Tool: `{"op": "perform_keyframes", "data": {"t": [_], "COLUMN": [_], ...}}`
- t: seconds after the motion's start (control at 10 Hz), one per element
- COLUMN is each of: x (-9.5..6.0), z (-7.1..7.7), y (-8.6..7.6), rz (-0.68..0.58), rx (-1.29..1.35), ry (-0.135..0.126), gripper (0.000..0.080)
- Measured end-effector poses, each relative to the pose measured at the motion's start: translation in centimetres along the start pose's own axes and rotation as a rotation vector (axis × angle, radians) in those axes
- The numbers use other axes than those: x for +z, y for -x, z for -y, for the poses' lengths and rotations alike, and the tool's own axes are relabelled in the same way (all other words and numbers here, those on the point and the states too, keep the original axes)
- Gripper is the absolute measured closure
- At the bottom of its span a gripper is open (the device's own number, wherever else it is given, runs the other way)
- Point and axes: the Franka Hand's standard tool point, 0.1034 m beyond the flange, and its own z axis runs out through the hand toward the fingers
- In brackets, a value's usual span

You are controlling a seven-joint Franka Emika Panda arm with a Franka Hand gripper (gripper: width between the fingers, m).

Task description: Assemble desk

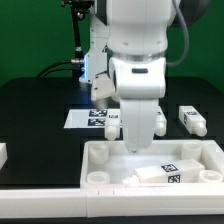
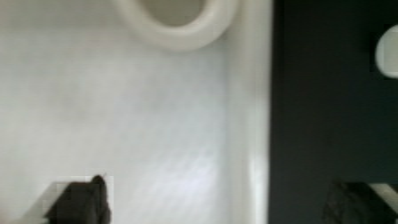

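Observation:
The white desk panel point(image 1: 100, 152) lies rim up at the front of the black table. A tagged white leg point(image 1: 162, 172) lies inside it. Another tagged leg point(image 1: 191, 120) lies on the table at the exterior view's right. My gripper point(image 1: 137, 146) points down at the panel's far rim. In the wrist view the gripper point(image 2: 224, 205) is open. One dark finger point(image 2: 75, 200) is over the panel's floor point(image 2: 125, 120) and the other is over the black table, so the jaws straddle the rim edge. A round corner socket point(image 2: 178, 20) shows close by.
The marker board point(image 1: 84, 117) lies behind the panel. A tagged white piece point(image 1: 112, 122) sits just beside the hand, partly hidden. A white part point(image 1: 3, 152) lies at the exterior view's left edge. A white wall point(image 1: 40, 205) runs along the front. A white object point(image 2: 388, 50) lies on the table.

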Motion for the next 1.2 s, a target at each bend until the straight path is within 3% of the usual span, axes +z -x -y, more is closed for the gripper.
{"op": "perform_keyframes", "data": {"t": [0.2,0.3,0.4,0.6,0.7,0.8,1.0,1.2], "x": [-2.4,-2.5,-2.4,-2.3,-2.3,-2.2,-1.6,-0.9], "z": [-2.9,-4.2,-4.1,-4.1,-4.6,-5.4,-6.6,-6.7], "y": [-0.1,-0.3,-0.9,-0.6,-0.6,-0.5,-1.2,-2.2], "rz": [-0.002,-0.003,0.0,0.0,-0.005,-0.012,-0.028,-0.03], "rx": [0.006,0.014,0.029,0.035,-0.005,-0.06,-0.099,-0.092], "ry": [0.028,0.036,0.034,0.033,0.066,0.13,0.191,0.182], "gripper": [0.0153,0.0153,0.0153,0.0151,0.0151,0.0151,0.0151,0.0151]}}
